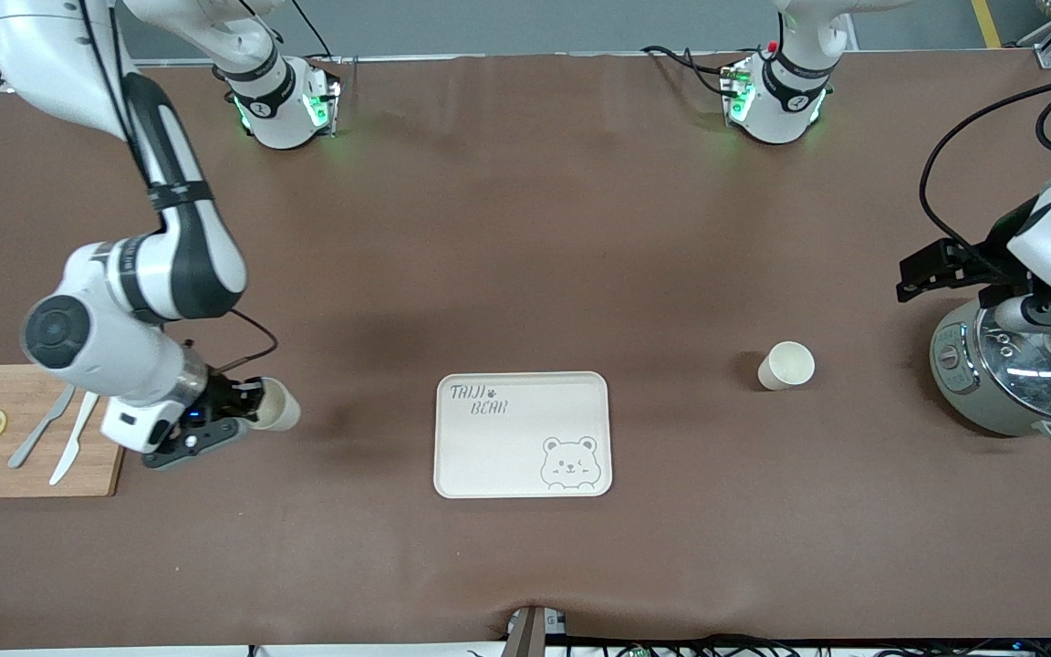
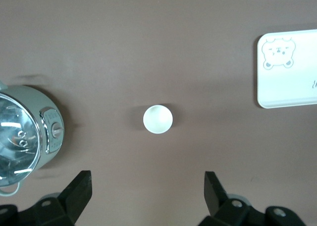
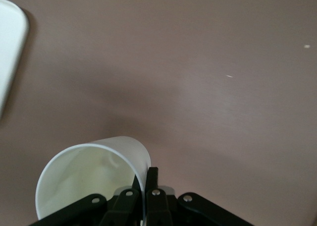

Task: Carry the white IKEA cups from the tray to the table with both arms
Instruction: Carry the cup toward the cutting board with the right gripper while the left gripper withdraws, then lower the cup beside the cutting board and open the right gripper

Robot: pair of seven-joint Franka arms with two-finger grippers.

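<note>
One white cup (image 1: 786, 365) stands upright on the brown table, between the bear-printed tray (image 1: 523, 379) and the grey-green pot; in the left wrist view it (image 2: 158, 119) lies ahead of the fingers. My left gripper (image 1: 1050, 315) hangs open and empty high over the table beside the pot; it shows open in its own view (image 2: 147, 189). My right gripper (image 1: 238, 415) is shut on the rim wall of the second white cup (image 1: 277, 405), which is tilted well above the table beside the cutting board. In the right wrist view the gripper (image 3: 146, 186) pinches that cup's wall (image 3: 89, 179).
A grey-green pot with a glass lid (image 1: 1009, 383) stands at the left arm's end; it shows in the left wrist view (image 2: 25, 137). A wooden cutting board (image 1: 33, 474) with lemon slices and cutlery lies at the right arm's end. The tray's corner shows in the right wrist view (image 3: 10, 47).
</note>
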